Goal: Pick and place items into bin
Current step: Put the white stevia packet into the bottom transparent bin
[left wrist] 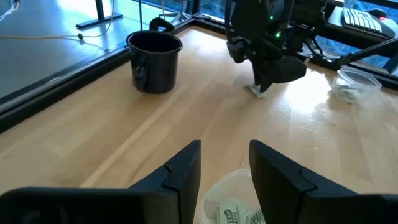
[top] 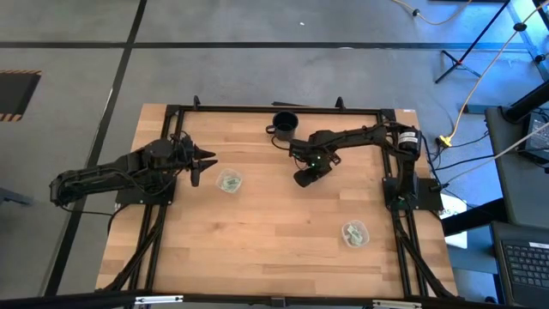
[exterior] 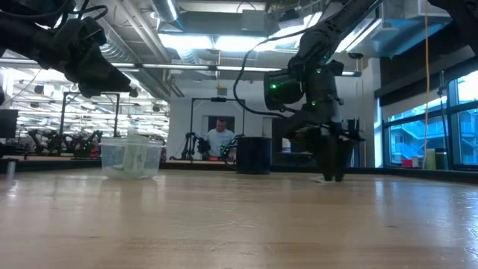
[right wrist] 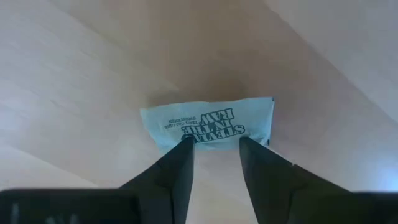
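One green-and-white packet [right wrist: 208, 122] lies flat on the wooden table, also visible as a pale scrap [left wrist: 256, 91] in the left wrist view. My right gripper [right wrist: 214, 142] [top: 302, 178] points straight down at it, open, its fingertips at the packet's long edge. My left gripper [left wrist: 224, 146] [top: 208, 161] is open and hovers above the table beside a clear plastic tub [top: 229, 182] [exterior: 133, 158] that holds more packets [left wrist: 239, 214]. A second clear tub [top: 354, 233] [left wrist: 351, 85], with packets inside, stands near the table's right side. My right gripper comes at the packet from above, pointing down. Its two open fingertips [right wrist: 186, 144] stand at the packet's long edge [right wrist: 211, 142], spread along it. I cannot tell whether they touch it. The packet lies flat on the table.
A black mug [top: 283, 124] [left wrist: 154, 61] stands near the table's far edge, just beyond the right gripper. A black metal frame [top: 274, 109] runs around the table. Bare wood lies across the middle and near parts. A person [exterior: 219, 138] sits in the room behind.
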Robot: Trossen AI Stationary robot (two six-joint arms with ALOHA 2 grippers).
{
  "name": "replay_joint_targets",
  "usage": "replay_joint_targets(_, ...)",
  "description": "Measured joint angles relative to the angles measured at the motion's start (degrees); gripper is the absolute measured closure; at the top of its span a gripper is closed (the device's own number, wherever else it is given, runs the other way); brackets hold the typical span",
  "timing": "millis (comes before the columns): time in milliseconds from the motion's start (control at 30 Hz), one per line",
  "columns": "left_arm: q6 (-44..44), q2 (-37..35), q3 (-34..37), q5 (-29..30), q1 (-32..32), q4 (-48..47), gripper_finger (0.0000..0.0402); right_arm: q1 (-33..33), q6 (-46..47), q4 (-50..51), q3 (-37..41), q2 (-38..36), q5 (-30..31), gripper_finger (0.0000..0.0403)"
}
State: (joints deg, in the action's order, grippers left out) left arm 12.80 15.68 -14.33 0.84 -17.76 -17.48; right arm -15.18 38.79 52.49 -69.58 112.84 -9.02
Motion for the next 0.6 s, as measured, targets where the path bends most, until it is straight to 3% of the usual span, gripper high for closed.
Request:
replay_joint_targets(400,0.0,0.0,0.0,0.0,0.0,-0.5,0.0272,0.1,0.1,-1.7,2.9,-0.6,1.9,0.0267)
replay_joint_targets(600,0.0,0.0,0.0,0.0,0.0,-0.5,0.0272,0.2,-0.1,-1.9,3.0,-0.7,3.0,0.0290)
